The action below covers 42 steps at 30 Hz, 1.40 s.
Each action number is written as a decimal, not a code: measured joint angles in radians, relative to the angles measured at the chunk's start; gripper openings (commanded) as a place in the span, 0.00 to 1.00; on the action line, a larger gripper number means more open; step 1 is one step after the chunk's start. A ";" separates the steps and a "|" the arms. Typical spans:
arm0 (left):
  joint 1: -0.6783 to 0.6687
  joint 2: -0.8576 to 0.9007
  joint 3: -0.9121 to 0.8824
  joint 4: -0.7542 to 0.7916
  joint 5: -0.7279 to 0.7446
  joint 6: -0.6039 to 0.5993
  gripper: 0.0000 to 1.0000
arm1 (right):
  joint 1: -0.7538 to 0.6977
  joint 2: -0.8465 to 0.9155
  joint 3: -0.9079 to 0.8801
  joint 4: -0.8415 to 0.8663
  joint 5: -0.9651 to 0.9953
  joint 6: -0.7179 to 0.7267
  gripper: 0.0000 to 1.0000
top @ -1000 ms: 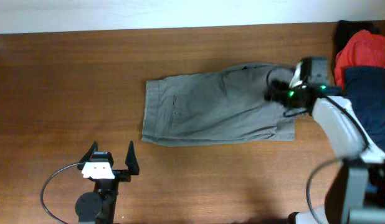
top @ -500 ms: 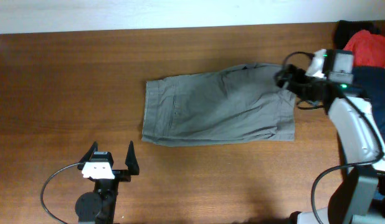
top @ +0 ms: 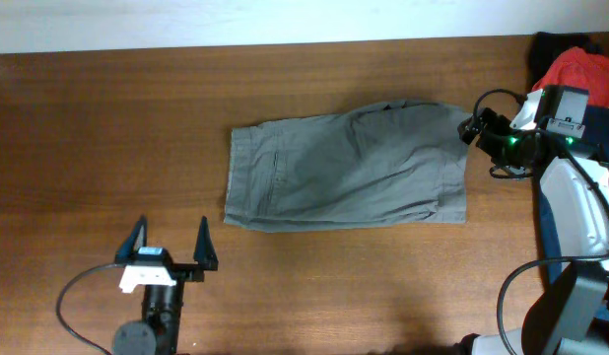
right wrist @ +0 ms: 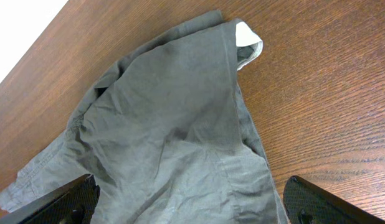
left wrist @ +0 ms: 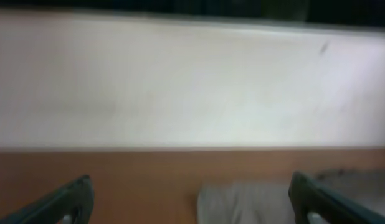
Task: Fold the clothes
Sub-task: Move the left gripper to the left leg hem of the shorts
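Across the middle of a brown wood-grain table (top: 107, 118), the clothes (top: 344, 168), grey-olive woven shorts with stitched seams, lie flat in a rough, lightly creased rectangle. One corner is turned over, showing pale lining (right wrist: 247, 37). The right gripper (top: 480, 136) hovers just beside their right edge, jaws spread wide and empty. The left gripper (top: 171, 229), well apart from the fabric, is equally wide and empty. A red garment (top: 580, 74) and a dark blue garment (top: 590, 148) lie bunched at far right.
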 measured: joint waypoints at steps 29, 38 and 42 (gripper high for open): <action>0.015 1.444 1.155 -0.632 0.454 0.071 0.99 | 0.000 0.002 -0.001 0.000 0.000 0.000 0.99; 0.237 1.690 1.216 -0.698 0.709 0.071 0.99 | 0.000 0.002 -0.001 0.000 0.000 -0.001 0.98; 0.252 1.769 1.216 -0.698 0.739 0.071 0.99 | 0.000 0.002 -0.001 0.000 0.000 0.000 0.99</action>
